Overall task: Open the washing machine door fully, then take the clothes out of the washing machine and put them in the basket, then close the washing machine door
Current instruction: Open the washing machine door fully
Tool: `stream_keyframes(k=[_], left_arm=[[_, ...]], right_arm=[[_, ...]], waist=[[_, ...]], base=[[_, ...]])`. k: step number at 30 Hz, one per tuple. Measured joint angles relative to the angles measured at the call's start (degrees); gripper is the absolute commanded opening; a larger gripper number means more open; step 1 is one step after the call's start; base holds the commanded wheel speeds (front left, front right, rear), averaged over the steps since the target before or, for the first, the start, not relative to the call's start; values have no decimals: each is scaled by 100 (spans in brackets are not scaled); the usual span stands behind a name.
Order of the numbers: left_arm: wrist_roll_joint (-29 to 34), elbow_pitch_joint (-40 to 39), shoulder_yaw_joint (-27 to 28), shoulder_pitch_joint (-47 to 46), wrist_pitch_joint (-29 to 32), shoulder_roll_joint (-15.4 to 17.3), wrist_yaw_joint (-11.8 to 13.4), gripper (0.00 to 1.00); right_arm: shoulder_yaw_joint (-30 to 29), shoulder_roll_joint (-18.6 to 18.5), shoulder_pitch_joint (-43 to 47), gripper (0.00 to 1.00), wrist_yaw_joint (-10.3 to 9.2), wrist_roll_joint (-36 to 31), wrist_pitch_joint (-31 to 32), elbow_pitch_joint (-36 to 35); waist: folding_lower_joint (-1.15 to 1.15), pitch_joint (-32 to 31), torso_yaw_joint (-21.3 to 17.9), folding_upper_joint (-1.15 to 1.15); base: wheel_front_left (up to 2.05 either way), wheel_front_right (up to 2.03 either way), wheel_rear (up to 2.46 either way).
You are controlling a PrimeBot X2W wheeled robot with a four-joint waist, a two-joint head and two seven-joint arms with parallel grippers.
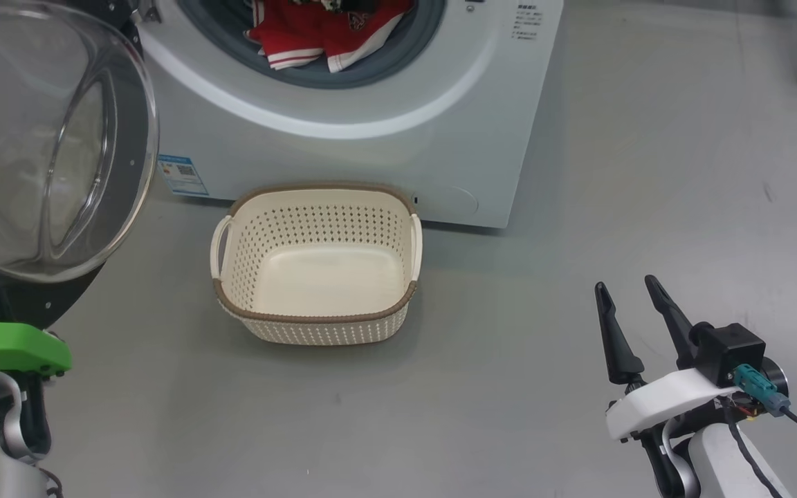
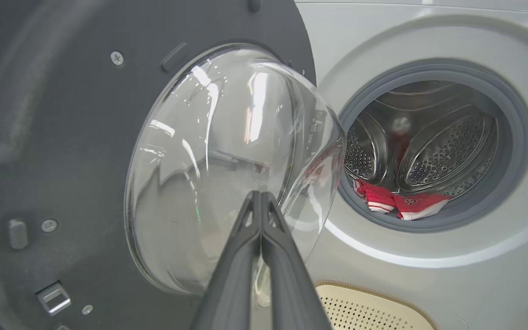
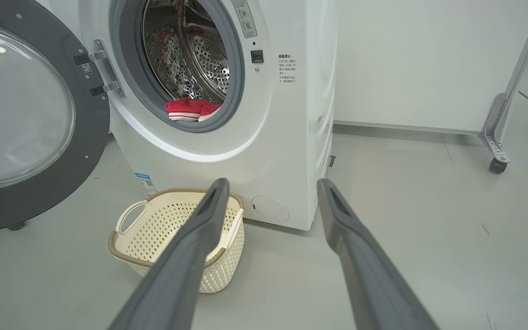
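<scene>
Left gripper [image 2: 260,197] pinched together, held nothing, before washing machine door [image 2: 62,137] glass. Right gripper [image 3: 271,183] gaped wide, empty. Clothes [image 1: 315,34] were cut off at head view's top edge.

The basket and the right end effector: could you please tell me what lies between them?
Nothing: in the head view, the stretch between the basket and the right end effector is bare grey floor.

Grey floor [image 1: 578,207], basket [image 1: 315,325], washing machine [image 1: 371,159]
</scene>
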Motion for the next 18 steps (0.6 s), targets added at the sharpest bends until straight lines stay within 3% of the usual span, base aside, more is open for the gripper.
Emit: stream_keyframes(k=[18], left_arm=[[168, -651, -466, 914, -7, -428, -235, 0]], right_arm=[[-64, 29, 257, 100, 44, 8, -18, -267]], waist=[[0, -561, -793, 0]], base=[[0, 0, 0]])
